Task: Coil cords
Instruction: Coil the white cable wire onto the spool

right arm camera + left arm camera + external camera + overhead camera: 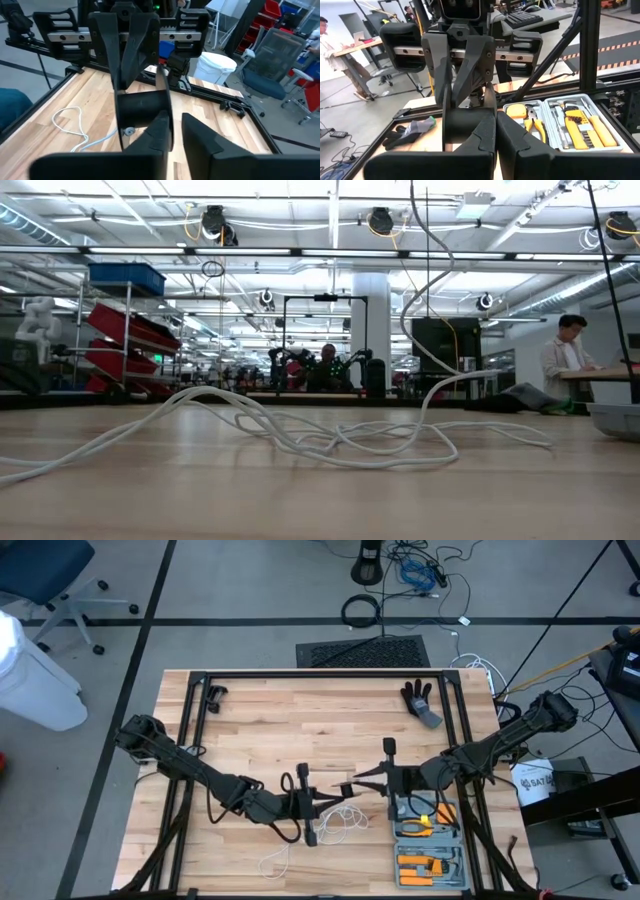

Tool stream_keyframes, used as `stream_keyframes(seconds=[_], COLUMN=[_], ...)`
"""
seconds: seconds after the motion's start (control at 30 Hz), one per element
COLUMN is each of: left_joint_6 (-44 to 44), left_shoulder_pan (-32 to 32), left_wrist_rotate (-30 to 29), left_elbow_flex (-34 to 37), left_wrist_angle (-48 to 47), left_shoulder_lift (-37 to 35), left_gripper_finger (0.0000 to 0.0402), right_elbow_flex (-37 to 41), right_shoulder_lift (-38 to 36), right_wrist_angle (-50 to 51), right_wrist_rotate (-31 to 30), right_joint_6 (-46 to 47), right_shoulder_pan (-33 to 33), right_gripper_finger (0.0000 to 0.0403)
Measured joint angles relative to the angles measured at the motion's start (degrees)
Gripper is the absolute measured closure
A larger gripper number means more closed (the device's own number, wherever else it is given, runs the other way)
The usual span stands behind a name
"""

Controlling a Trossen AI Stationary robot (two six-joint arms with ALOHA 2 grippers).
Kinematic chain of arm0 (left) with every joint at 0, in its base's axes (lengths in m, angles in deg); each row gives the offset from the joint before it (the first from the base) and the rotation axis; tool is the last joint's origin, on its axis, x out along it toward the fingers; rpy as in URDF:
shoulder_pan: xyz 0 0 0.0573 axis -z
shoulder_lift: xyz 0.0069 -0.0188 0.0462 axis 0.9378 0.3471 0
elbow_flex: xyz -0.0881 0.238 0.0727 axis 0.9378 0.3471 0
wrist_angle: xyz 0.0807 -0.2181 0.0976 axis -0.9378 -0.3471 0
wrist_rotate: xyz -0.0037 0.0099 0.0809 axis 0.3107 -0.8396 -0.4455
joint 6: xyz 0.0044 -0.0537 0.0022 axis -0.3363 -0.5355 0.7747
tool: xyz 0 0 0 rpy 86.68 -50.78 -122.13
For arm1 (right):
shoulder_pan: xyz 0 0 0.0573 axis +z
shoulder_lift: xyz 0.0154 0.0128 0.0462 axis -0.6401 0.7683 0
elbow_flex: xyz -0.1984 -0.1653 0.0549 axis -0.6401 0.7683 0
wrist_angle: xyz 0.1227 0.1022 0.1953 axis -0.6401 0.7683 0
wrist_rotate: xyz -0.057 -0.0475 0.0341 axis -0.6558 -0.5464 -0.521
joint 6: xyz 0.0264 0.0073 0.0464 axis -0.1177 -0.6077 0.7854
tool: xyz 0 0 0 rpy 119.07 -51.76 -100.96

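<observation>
Surface: pale wooden butcher-block table [300, 730].
Cord: thin white string-like cord [335, 825] lies loosely tangled near the front edge.
Reel: small round black reel [145, 112] sits between both grippers.
Left gripper [318, 803]: fingers closed on the reel.
Right gripper [358, 783]: jaws slightly parted at the reel.

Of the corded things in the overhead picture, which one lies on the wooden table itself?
The thin white cord, looped loosely on the table in front of the two grippers. The black cable ring and the blue wires lie on the floor beyond it.
</observation>
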Motion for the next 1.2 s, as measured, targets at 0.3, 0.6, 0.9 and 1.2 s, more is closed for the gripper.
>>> stream_keyframes(seconds=[0.3,0.6,0.9,1.2], left_joint_6=[-1.22,-0.71,2.09,6.59], left_shoulder_pan=[1.59,4.57,8.38,12.48], left_wrist_rotate=[-0.62,-1.5,-1.78,-3.48], left_elbow_flex=[0.0,0.0,0.0,0.0], left_wrist_angle=[-0.25,-1.08,-3.61,-5.56], left_shoulder_lift=[-0.78,-4.6,-8.58,-10.21], left_gripper_finger=[0.0399,0.04,0.04,0.04], right_elbow_flex=[0.0,-0.02,-0.02,-0.02], right_shoulder_lift=[-4.1,-6.99,3.75,22.86], right_wrist_angle=[4.9,12.75,5.33,-19.91], right_wrist_rotate=[-3.34,-4.76,1.82,4.61], right_joint_6=[0.32,10.7,19.02,12.82], right_shoulder_pan=[1.75,4.35,3.61,3.3], right_gripper_finger=[0.0282,0.0232,0.0197,0.0163])
